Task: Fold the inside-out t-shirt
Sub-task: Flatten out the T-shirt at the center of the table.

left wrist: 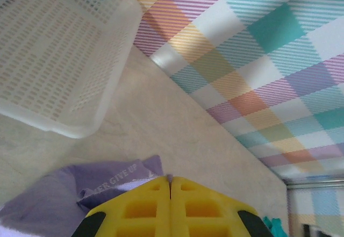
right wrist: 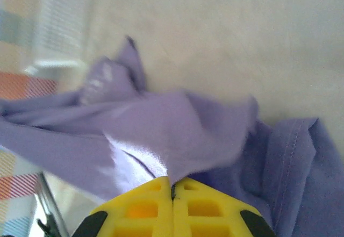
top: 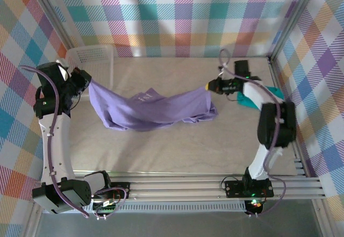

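Two claws, both with fingers pressed together and clamped on cloth. Left claw (top: 86, 81) sits raised at the left side of the surface (top: 177, 151), pinching one edge of the purple t-shirt (top: 150, 108). In the left wrist view its yellow fingers (left wrist: 140, 205) meet with no gap, and purple cloth bunches just below-left of them with some pale lettering on it. Right claw (top: 210, 86) is at the right, pointing left, clamped on the opposite edge; the right wrist view has cloth coming straight out from between the closed yellow tips. One purple t-shirt: strung between the two claws, sagging in the middle, lower folds resting on the surface about centre, a stitched hem heaped just below the right claw. One white mesh basket (top: 94, 59), back left corner, just behind the left claw. One teal shirt (top: 277, 93), crumpled at the right edge, partly behind the right arm, apart from the purple one. Plaid wall (top: 177, 11) on three sides
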You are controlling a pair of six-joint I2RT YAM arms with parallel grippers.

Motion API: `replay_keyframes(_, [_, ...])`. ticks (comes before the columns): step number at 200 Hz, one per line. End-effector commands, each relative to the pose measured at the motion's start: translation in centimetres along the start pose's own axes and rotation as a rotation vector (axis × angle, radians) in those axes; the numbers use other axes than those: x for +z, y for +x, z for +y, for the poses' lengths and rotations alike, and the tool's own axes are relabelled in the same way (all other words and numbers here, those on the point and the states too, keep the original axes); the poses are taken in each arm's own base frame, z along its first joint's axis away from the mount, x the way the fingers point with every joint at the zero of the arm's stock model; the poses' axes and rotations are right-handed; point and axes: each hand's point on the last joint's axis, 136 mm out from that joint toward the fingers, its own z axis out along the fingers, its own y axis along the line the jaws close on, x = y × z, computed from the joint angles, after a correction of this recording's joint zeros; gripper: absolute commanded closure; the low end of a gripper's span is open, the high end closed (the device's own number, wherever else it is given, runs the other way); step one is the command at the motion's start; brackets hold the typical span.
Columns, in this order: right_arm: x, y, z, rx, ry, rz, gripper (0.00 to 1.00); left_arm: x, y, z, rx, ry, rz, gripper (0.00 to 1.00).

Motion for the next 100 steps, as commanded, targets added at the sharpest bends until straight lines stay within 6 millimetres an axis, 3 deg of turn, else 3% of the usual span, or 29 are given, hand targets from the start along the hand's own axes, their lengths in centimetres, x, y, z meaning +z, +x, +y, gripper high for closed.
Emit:
replay_keyframes(1, [-10.9, -6.2, 10.8, -0.201, -0.121, -0.310, 1.00, -5.0, -4.4, -5.7, 0.051, 0.138, -0.149, 1.00])
replay_keyframes(19, [-17.9, -7.3, 15.2, -0.286, -0.061, -0.478, 1.00, -10.6, -7.5, -9.1, 0.118, 0.158, -0.307, 1.00])
replay_keyframes(37, [-24.6, -6.9, 19.4, -0.380, 0.027, -0.640, 1.00, -17.3, -9.8, -12.0, 0.172, 0.173, -0.484, 1.00])
replay_keyframes(62, [-31.1, -5.0, 24.9, -0.505, 0.145, -0.786, 1.00, -24.9, -11.3, -15.0, 0.234, 0.186, -0.651, 1.00])
replay_keyframes(84, [-35.0, -3.3, 28.6, -0.585, 0.197, -0.860, 1.00, -28.8, -12.2, -16.4, 0.278, 0.179, -0.746, 1.00])
replay_keyframes(100, [-36.1, -3.1, 29.2, -0.600, 0.233, -0.884, 1.00, -28.5, -12.9, -16.9, 0.286, 0.181, -0.744, 1.00])
